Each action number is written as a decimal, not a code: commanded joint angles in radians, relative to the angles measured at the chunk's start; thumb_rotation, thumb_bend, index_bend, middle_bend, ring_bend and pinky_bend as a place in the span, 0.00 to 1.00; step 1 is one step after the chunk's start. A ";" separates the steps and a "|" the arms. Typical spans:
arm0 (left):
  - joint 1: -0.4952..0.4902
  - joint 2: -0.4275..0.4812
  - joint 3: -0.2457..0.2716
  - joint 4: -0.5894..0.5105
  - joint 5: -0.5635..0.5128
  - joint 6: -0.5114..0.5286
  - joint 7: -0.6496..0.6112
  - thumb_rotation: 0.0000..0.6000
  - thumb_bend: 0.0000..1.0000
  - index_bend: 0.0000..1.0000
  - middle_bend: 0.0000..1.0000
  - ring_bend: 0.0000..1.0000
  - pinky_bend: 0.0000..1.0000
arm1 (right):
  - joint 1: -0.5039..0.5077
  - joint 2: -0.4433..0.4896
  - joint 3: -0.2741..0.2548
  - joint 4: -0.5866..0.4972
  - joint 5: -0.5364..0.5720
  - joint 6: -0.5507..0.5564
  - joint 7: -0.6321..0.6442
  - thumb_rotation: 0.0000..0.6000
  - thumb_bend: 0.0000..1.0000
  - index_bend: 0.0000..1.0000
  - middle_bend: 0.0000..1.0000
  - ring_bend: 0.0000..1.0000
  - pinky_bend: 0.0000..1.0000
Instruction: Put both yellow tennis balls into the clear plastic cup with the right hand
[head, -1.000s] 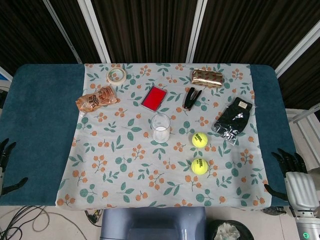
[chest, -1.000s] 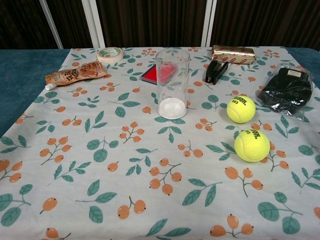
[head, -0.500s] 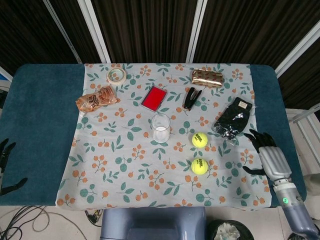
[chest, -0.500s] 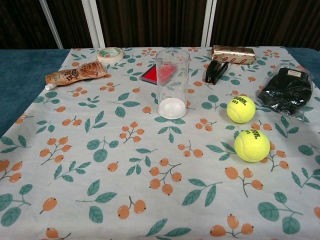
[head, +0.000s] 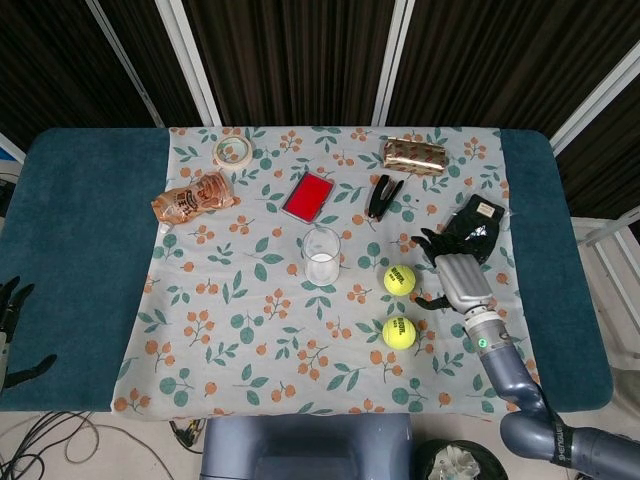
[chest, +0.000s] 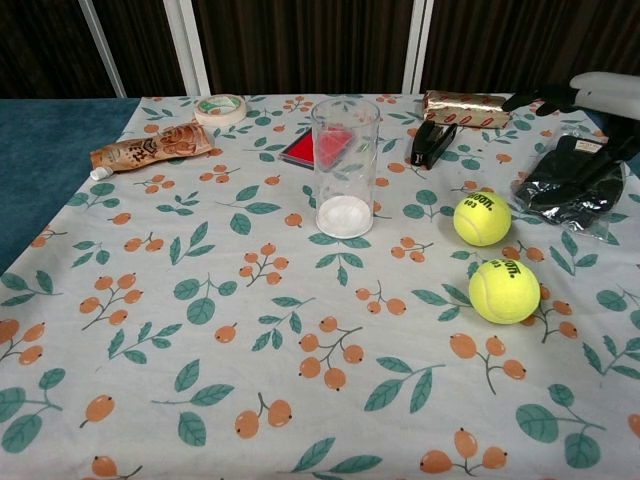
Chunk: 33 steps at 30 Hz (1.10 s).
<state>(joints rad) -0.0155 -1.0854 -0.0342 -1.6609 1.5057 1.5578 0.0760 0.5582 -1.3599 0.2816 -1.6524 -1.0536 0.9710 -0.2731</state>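
R hand (head: 456, 272) now over table, nearer far tennis ball (head: 399, 279).

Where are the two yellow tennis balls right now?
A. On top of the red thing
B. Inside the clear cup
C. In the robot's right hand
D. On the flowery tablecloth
D. Both tennis balls sit on the flowery tablecloth, to the right of the clear cup; the right hand is open beside them and holds nothing.

- The far tennis ball (chest: 482, 218) carries dark print, too blurred to read with certainty.
- The near tennis ball (chest: 504, 291) bears similar dark lettering, equally unclear.
- The brown pouch (chest: 150, 148) shows printing that cannot be read.
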 joint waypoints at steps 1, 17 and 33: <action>0.001 0.001 -0.002 -0.001 -0.003 0.002 -0.003 1.00 0.04 0.09 0.00 0.00 0.00 | 0.040 -0.050 -0.011 0.029 0.056 -0.024 -0.063 1.00 0.23 0.13 0.06 0.09 0.00; 0.000 0.006 -0.005 -0.009 -0.023 -0.011 0.001 1.00 0.04 0.09 0.00 0.00 0.00 | 0.102 -0.200 -0.060 0.205 0.142 -0.006 -0.165 1.00 0.23 0.16 0.14 0.25 0.00; -0.003 0.010 -0.014 -0.008 -0.046 -0.023 -0.006 1.00 0.04 0.09 0.00 0.00 0.00 | 0.148 -0.297 -0.045 0.324 0.194 -0.019 -0.172 1.00 0.23 0.21 0.20 0.36 0.00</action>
<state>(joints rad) -0.0186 -1.0751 -0.0478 -1.6689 1.4595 1.5351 0.0696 0.7033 -1.6531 0.2337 -1.3315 -0.8626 0.9493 -0.4454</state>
